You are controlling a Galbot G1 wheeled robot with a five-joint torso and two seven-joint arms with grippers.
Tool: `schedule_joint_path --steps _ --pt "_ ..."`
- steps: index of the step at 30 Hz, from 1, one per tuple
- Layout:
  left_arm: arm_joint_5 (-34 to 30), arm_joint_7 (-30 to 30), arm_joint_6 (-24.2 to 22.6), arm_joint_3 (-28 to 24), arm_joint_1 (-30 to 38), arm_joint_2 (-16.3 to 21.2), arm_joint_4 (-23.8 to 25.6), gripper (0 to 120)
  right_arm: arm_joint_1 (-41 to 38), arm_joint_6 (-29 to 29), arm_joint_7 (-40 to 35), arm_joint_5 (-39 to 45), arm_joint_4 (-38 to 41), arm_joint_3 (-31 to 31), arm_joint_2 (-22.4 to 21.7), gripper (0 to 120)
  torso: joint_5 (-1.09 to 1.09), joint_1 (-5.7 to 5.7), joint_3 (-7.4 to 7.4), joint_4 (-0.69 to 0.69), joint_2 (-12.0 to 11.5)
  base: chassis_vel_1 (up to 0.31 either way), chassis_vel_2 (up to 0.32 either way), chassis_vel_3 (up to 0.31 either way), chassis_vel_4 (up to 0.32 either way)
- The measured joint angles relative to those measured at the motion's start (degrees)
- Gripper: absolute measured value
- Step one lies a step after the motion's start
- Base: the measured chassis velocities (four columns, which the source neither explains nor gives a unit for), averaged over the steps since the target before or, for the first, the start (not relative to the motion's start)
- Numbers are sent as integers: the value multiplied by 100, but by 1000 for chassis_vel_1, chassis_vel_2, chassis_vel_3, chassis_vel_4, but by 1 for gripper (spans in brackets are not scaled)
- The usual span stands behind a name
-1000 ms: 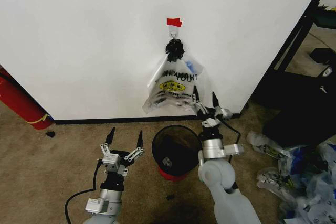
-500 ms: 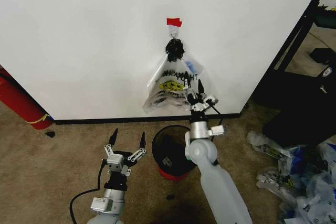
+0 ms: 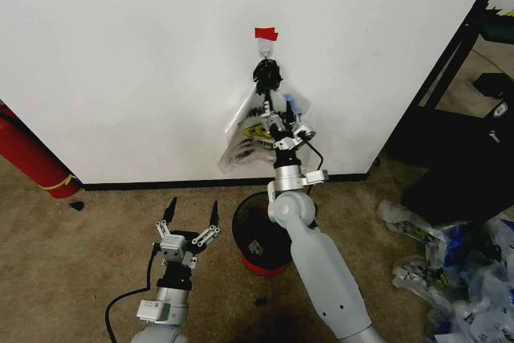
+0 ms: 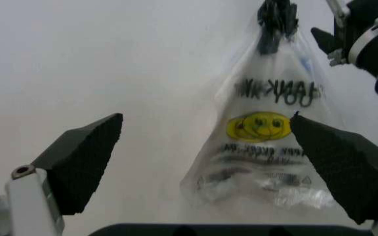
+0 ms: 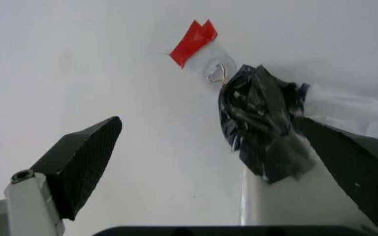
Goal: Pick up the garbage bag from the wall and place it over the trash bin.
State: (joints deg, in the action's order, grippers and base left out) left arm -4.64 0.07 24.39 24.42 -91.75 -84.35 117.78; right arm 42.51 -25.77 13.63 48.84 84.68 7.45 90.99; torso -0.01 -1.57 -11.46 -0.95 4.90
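A thin see-through plastic garbage bag (image 3: 263,130) with a yellow smiley face and black lettering hangs flat against the plain white wall (image 3: 136,54), gathered at its top into a crumpled black knot (image 5: 258,123) that loops over a small metal hook (image 5: 216,73) just below a red tape strip (image 5: 193,37). The bag looks very light, limp and slippery; its film should fold and stretch under any pinch, so the bunched knot by the hook seems the firmest place to take hold, lifting up and off the hook. The right tool (image 3: 280,122) is raised in front of the bag's upper part, just below the knot, its black fingers spread wide with nothing between them. The left tool (image 3: 189,229) hovers low, well below the hook and beside the round black mesh trash bin (image 3: 265,226) with a red base, also spread open and empty. In the left wrist view the lettering shows mirrored through the film, apparently "THANK YOU" (image 4: 277,92); the smaller lines under the smiley are too blurred to read.
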Motion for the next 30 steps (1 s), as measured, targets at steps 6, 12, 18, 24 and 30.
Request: schedule_joint_path --steps 6,12,18,24,30 --pt "161 -22 115 -60 -293 -35 191 100 -51 -2 51 -114 -259 -8 110 98 1 0 0 2 1 0 0 0 0" --pt "155 -62 120 -25 -427 21 363 100 -265 -1 228 -238 -532 -23 112 80 1 0 0 0 1 0 0 0 0" --pt "156 -84 166 -6 -504 25 418 100 -575 -26 246 -324 -868 20 119 94 1 0 0 1 1 0 0 0 0" --pt "158 -132 236 44 -513 23 356 100 -599 -26 232 -399 -897 58 119 100 1 0 0 0 1 0 0 0 0" --pt "191 -138 262 -7 -495 -2 272 100 -625 -38 200 -513 -975 72 118 100 1 0 0 0 1 0 0 0 0"
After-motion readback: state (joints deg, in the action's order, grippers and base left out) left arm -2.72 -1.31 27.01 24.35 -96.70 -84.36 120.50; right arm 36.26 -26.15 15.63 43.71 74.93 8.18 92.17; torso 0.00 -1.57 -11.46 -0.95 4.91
